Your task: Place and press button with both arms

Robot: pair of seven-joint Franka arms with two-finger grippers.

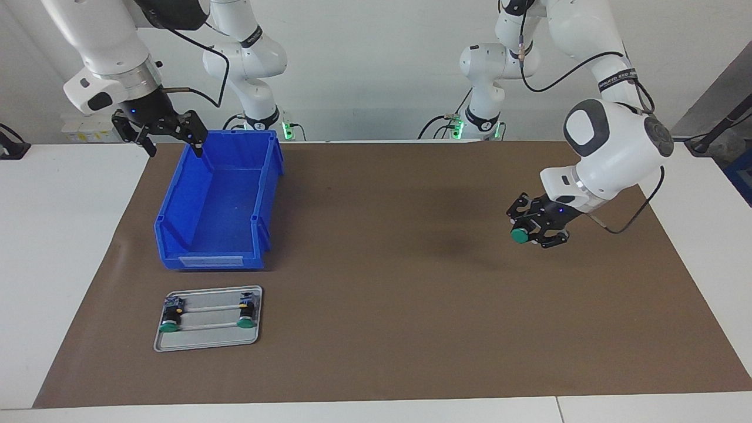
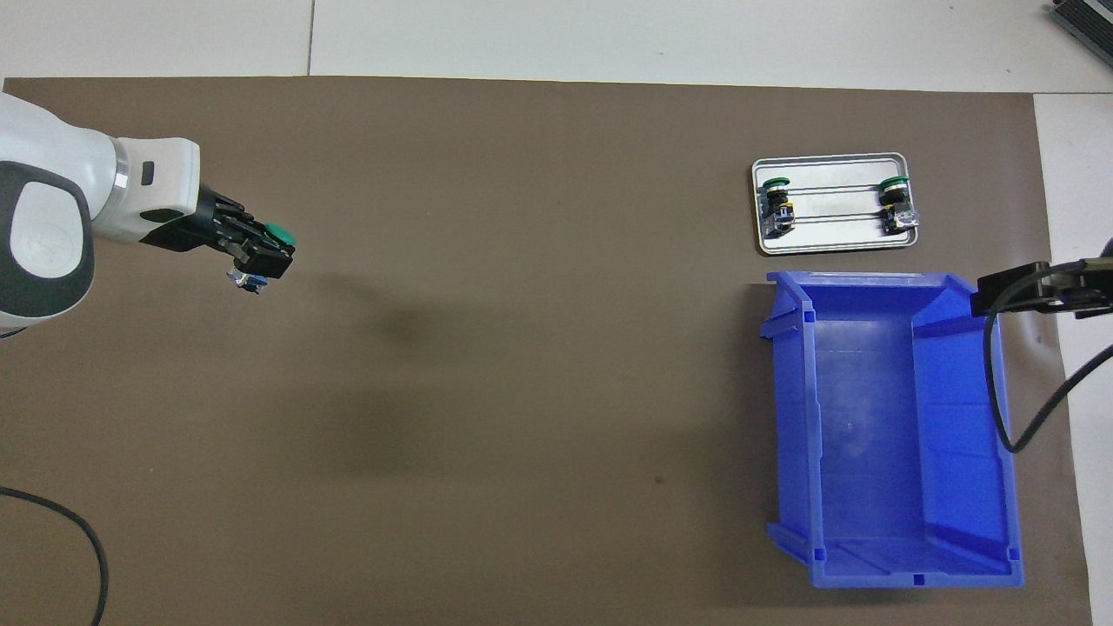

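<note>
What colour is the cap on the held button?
Green cap, clearest in the facing view.

green-capped button (image 1: 519, 235), blue bin (image 1: 218, 202), brown mat (image 1: 411, 264), silver tray (image 1: 208, 342)

Bright, even light falls from above on both sharp views, throwing soft, blurred shadows on the brown mat (image 1: 382, 264) under the raised left arm (image 1: 611, 153), with a mild sheen on the tray (image 2: 830, 246).

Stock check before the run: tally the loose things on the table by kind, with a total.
Green-capped buttons: 3, one in the left gripper, two on the metal tray
Metal trays: 1
Blue bins: 1
Total: 5
</note>
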